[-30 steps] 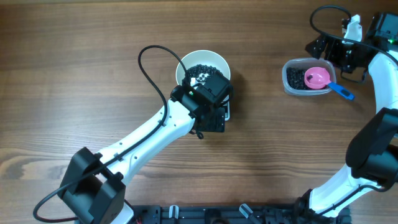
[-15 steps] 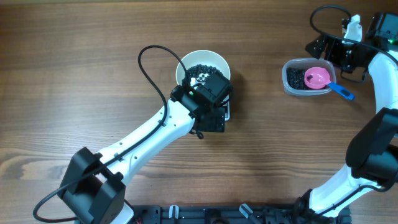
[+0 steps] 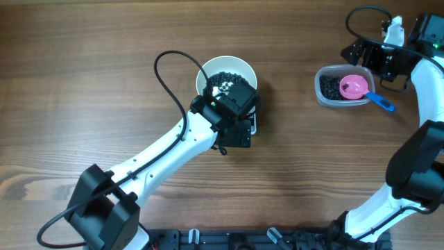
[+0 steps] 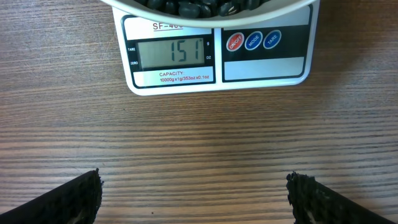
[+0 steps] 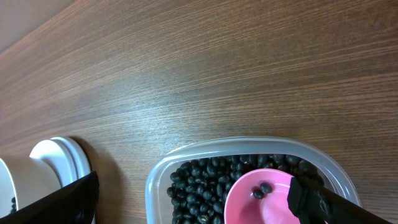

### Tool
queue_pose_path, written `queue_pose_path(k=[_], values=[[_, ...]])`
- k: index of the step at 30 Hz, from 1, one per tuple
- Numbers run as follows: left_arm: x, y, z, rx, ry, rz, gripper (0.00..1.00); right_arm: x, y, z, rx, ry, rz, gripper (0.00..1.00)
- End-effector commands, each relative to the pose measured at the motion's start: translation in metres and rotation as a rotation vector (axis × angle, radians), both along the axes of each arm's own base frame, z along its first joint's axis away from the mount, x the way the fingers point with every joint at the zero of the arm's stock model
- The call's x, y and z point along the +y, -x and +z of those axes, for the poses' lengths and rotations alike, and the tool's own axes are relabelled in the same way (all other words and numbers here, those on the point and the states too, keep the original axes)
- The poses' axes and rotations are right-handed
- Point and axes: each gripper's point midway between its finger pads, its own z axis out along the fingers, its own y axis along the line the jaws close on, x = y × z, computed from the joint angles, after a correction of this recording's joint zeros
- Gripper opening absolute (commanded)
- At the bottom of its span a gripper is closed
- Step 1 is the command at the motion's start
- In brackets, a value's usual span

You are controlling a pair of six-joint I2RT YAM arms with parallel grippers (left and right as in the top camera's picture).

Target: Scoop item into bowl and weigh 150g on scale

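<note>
**A:** How far along does the weighing look?

**B:** Close to finished, I'd say. On the table point(image 3: 83, 55) the scale point(image 4: 261, 62) has the white bowl point(image 3: 227, 59) sitting on top of it, and the bowl holds a heap of black beans point(image 4: 186, 6). The display point(image 4: 171, 53) on the front edge of the scale reads 151, so one over the target.

**A:** And the arms?

**B:** The left claw point(image 4: 196, 194) hangs low over the table just in front of the scale. Its fingers are spread wide and hold nothing, and its camera looks straight at the display. The right claw point(image 5: 193, 199) is well off to the scale's right, above the clear tub point(image 3: 326, 97), also wide open and empty.

**A:** Where's the scoop?

**B:** The pink scoop point(image 3: 354, 87) lies in that tub, far to the right of the scale. It rests on the leftover beans, with a couple of beans in its cup and its blue handle poking over the rim.

**A:** So what's left?

**B:** Little, as I judge it. The scooping looks done and the bowl is loaded and on the scale. Only if exactly 150 is wanted would a bean or two need to come out; otherwise the job reads as complete.
</note>
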Motion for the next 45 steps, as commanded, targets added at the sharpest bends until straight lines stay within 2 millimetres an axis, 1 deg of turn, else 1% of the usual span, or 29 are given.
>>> queue_pose_path(k=[1, 8, 12, 14, 16, 17, 18, 20, 24, 26, 27, 28, 29, 30, 31, 32, 33, 34, 35, 36, 37, 38, 39, 41, 42, 43, 44, 45], values=[[0.002, 0.000, -0.004, -0.004, -0.021, 0.005, 1.00, -0.001, -0.001, -0.005, 0.003, 0.013, 0.012, 1.00], [0.002, 0.000, -0.004, -0.005, -0.020, 0.005, 1.00, -0.001, -0.001, -0.005, 0.001, 0.013, 0.012, 1.00], [0.001, 0.000, -0.004, -0.006, -0.020, 0.005, 1.00, -0.007, -0.018, 0.006, -0.087, 0.045, 0.011, 1.00], [0.001, 0.000, -0.004, -0.006, -0.020, 0.005, 1.00, -0.008, -0.023, 0.009, -0.110, 0.053, 0.011, 1.00], [0.001, 0.000, -0.004, -0.006, -0.020, 0.005, 1.00, -0.008, -0.023, 0.009, -0.110, 0.052, 0.011, 1.00], [0.001, 0.000, -0.004, -0.006, -0.020, 0.005, 1.00, -0.005, -0.024, 0.011, -0.122, 0.032, 0.018, 1.00], [0.001, 0.000, -0.004, -0.006, -0.020, 0.005, 1.00, 0.002, -0.030, 0.019, -0.157, -0.022, 0.024, 0.99], [0.001, 0.000, -0.004, -0.006, -0.020, 0.005, 1.00, 0.018, -0.029, 0.029, -0.199, -0.097, 0.098, 1.00], [0.001, 0.000, -0.004, -0.006, -0.020, 0.005, 1.00, 0.023, -0.028, 0.029, -0.193, -0.116, 0.102, 1.00], [0.001, 0.000, -0.004, -0.006, -0.020, 0.005, 1.00, 0.027, -0.024, 0.026, -0.147, -0.159, 0.066, 1.00], [0.001, 0.000, -0.004, -0.006, -0.020, 0.005, 1.00, 0.032, -0.024, 0.026, -0.158, -0.145, 0.098, 0.85], [0.001, 0.000, -0.004, -0.006, -0.020, 0.005, 1.00, 0.049, -0.026, 0.027, -0.168, -0.138, 0.154, 0.42], [0.001, 0.000, -0.004, -0.006, -0.020, 0.005, 1.00, 0.083, -0.026, 0.027, -0.177, -0.126, 0.246, 0.06], [0.001, 0.000, -0.004, -0.006, -0.020, 0.005, 1.00, 0.105, -0.025, 0.026, -0.182, -0.117, 0.307, 0.04], [0.001, 0.000, -0.004, -0.005, -0.020, 0.005, 1.00, 0.122, -0.023, 0.026, -0.186, -0.107, 0.354, 0.05], [0.001, 0.000, -0.004, -0.005, -0.020, 0.005, 1.00, 0.145, -0.022, 0.023, -0.185, -0.075, 0.404, 0.06], [0.002, 0.000, -0.004, -0.005, -0.021, 0.005, 1.00, 0.163, -0.021, 0.018, -0.182, -0.018, 0.445, 0.08], [0.004, 0.002, -0.004, 0.004, -0.029, 0.005, 1.00, 0.185, -0.017, 0.015, -0.188, 0.023, 0.508, 0.22], [0.006, 0.004, -0.005, 0.012, -0.037, 0.006, 1.00, 0.200, -0.013, 0.011, -0.185, 0.057, 0.550, 0.50], [0.007, 0.004, -0.005, 0.014, -0.038, 0.009, 1.00, 0.211, -0.011, 0.007, -0.175, 0.095, 0.564, 0.61], [0.008, 0.002, -0.005, 0.013, -0.038, 0.016, 1.00, 0.223, -0.009, 0.001, -0.164, 0.142, 0.581, 0.75], [0.010, 0.002, -0.005, 0.014, -0.038, 0.020, 1.00, 0.233, -0.006, -0.003, -0.159, 0.156, 0.599, 0.81], [0.011, 0.001, -0.005, 0.014, -0.038, 0.024, 1.00, 0.251, 0.000, -0.010, -0.143, 0.149, 0.635, 0.83], [0.011, 0.001, -0.005, 0.014, -0.038, 0.024, 1.00, 0.261, 0.005, -0.017, -0.127, 0.146, 0.657, 0.84], [0.011, 0.001, -0.005, 0.014, -0.038, 0.024, 1.00, 0.259, 0.003, -0.017, -0.119, 0.137, 0.624, 0.87], [0.011, 0.001, -0.005, 0.014, -0.038, 0.024, 1.00, 0.251, -0.005, -0.015, -0.111, 0.126, 0.548, 0.89], [0.011, 0.001, -0.005, 0.014, -0.038, 0.024, 1.00, 0.240, -0.018, -0.010, -0.129, 0.108, 0.480, 0.93], [0.011, 0.001, -0.005, 0.014, -0.038, 0.024, 1.00, 0.231, -0.025, -0.007, -0.148, 0.107, 0.454, 0.95]])
